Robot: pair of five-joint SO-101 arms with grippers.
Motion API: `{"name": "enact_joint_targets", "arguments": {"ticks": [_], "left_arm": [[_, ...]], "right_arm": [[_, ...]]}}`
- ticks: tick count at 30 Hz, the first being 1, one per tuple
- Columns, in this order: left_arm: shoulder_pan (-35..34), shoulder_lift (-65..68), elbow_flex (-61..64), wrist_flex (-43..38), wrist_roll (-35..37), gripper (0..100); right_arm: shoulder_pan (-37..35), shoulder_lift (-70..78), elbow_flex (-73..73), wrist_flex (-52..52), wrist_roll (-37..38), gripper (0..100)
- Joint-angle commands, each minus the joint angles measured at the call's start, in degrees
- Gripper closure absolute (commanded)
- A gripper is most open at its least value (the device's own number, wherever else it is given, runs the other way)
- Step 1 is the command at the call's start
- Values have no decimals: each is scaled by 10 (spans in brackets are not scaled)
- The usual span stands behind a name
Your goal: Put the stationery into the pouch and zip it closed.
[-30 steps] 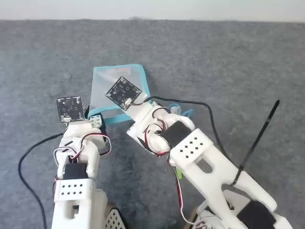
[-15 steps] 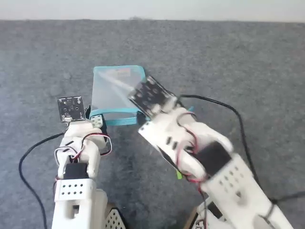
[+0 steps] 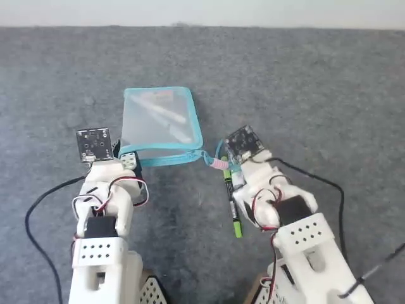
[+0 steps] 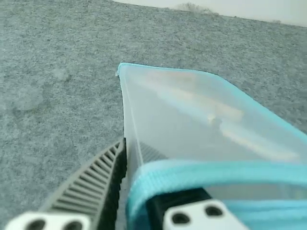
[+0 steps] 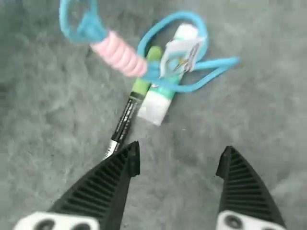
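A translucent pouch (image 3: 161,120) with teal trim lies flat, with pale stationery pieces inside. My left gripper (image 3: 127,159) is shut on its near teal edge (image 4: 216,172), one ribbed finger (image 4: 91,187) beside the pouch wall (image 4: 201,120). A pink coiled zipper pull (image 3: 218,163) trails from the pouch's near right corner. A green and black pen (image 3: 232,206) lies beside it. My right gripper (image 5: 180,158) hangs open over the carpet just short of the pen (image 5: 129,112), a green and white tube (image 5: 165,84), the pink pull (image 5: 122,55) and a teal cord loop (image 5: 194,52).
Grey carpet (image 3: 316,95) covers the whole table, with open room to the right and behind the pouch. A pale wall edge (image 3: 202,12) runs along the back. Black cables trail beside both arm bases.
My right arm has drawn back from over the pouch toward the near right and now hangs above the pen. The pouch is uncovered. The left arm has not moved.
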Motion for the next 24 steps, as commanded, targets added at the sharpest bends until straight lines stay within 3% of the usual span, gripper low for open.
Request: {"name": "enact_joint_targets", "arguments": {"ticks": [1, 18, 24], "left_arm": [[2, 4, -8, -19, -24, 988], [4, 4, -8, -19, -23, 988], [4, 4, -7, -19, -23, 988]], "right_arm": [[-21, 16, 29, -56, -7, 746], [-28, 189, -66, -129, -35, 746], [-29, 269, -78, -199, -60, 746]]}}
